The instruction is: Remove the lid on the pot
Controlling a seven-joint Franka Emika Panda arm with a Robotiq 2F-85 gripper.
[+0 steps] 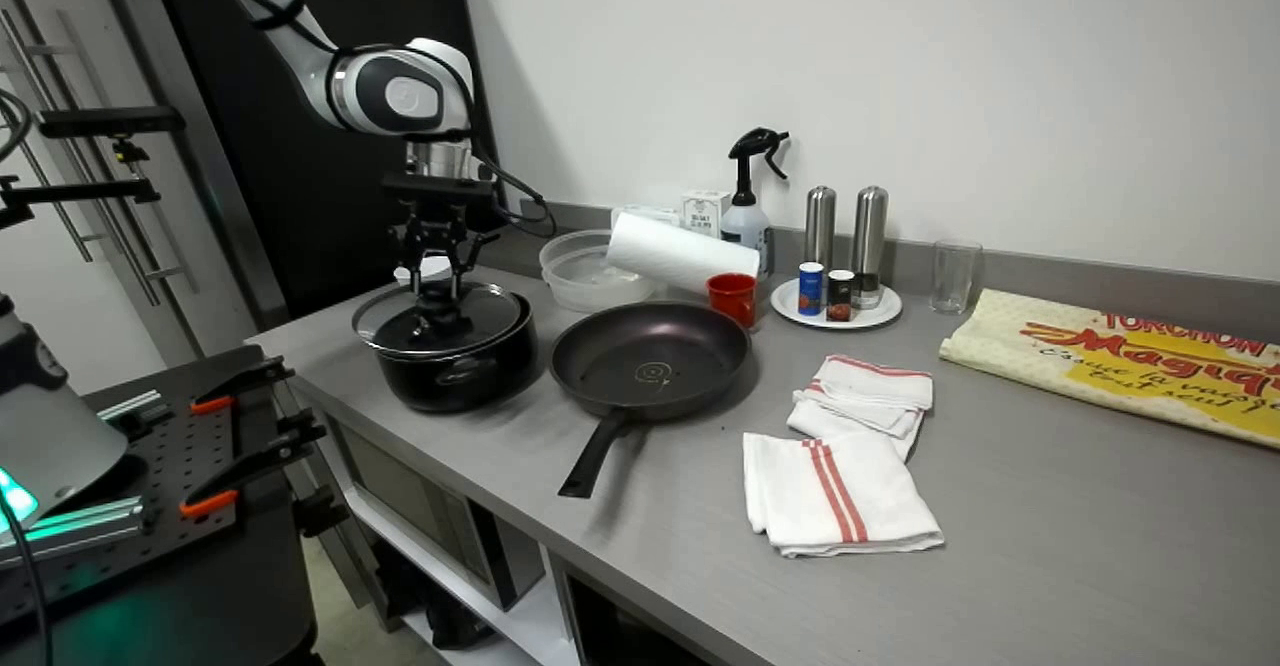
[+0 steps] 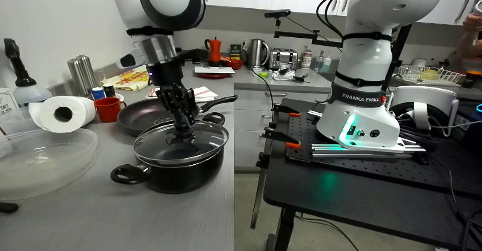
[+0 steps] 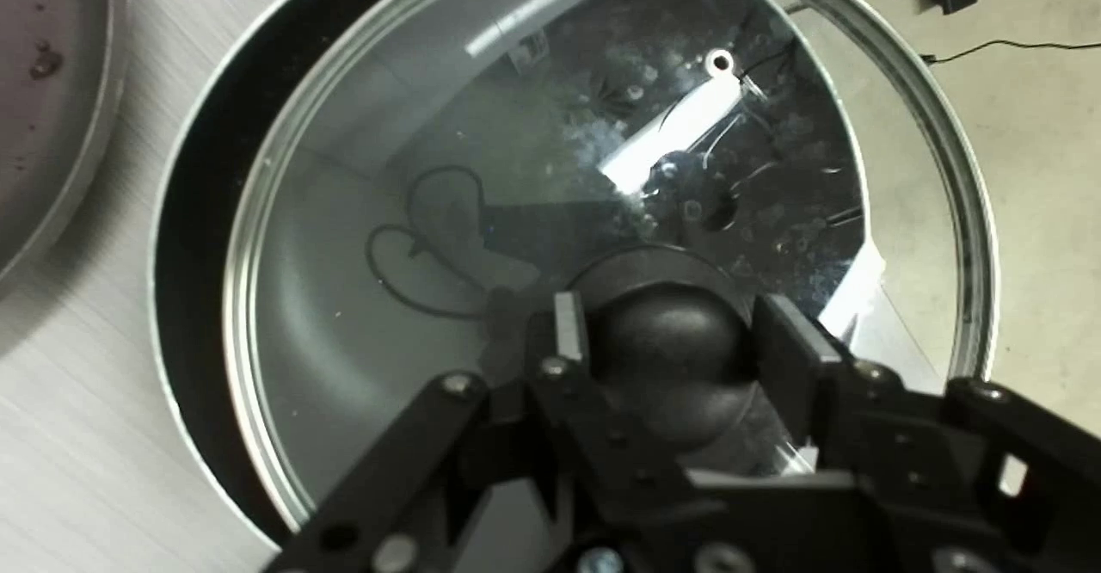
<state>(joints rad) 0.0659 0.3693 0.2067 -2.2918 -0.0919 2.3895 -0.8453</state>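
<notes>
The clear glass lid with its metal rim sits off-centre over the black pot, overhanging the pot's side toward the counter's front edge. The lid and pot also show in an exterior view, with the lid close above the rim. In the wrist view the lid leaves a crescent of the pot's dark inside uncovered at left. My gripper has its fingers on both sides of the lid's dark knob, closed on it. The gripper points down at the lid's middle. Whether the lid touches the pot is unclear.
The black frying pan stands beside the pot. Clear plastic containers, a paper towel roll and a red mug are close behind. White cloths lie farther along the counter. The counter's front edge runs near the pot.
</notes>
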